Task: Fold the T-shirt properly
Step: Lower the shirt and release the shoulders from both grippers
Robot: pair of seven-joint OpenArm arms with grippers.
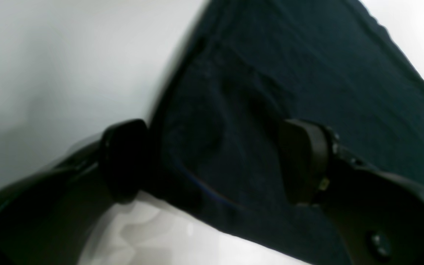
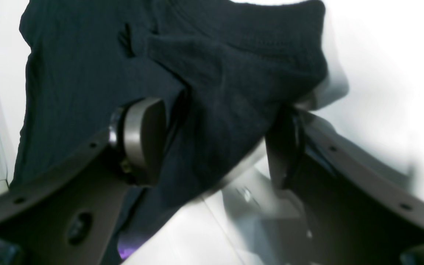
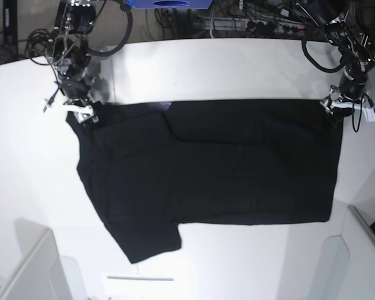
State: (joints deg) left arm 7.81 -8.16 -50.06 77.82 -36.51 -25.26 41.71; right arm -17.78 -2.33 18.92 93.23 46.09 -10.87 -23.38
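Observation:
The black T-shirt point(image 3: 206, 162) lies flat on the white table point(image 3: 237, 69), with one short sleeve point(image 3: 147, 240) pointing to the near left. A bit of purple print point(image 3: 165, 105) peeks out at its far edge. My left gripper point(image 3: 336, 107) is at the shirt's far right corner. In the left wrist view it point(image 1: 214, 162) is open, jaws wide apart astride the shirt's edge point(image 1: 307, 55). My right gripper point(image 3: 81, 109) is at the far left corner. In the right wrist view it point(image 2: 214, 143) is open, with bunched cloth point(image 2: 87, 73) between the jaws and purple point(image 2: 127, 252) below.
A grey box point(image 3: 31, 269) stands at the near left and another grey edge point(image 3: 362, 231) at the near right. Cables and a blue object point(image 3: 169, 3) sit behind the table's far edge.

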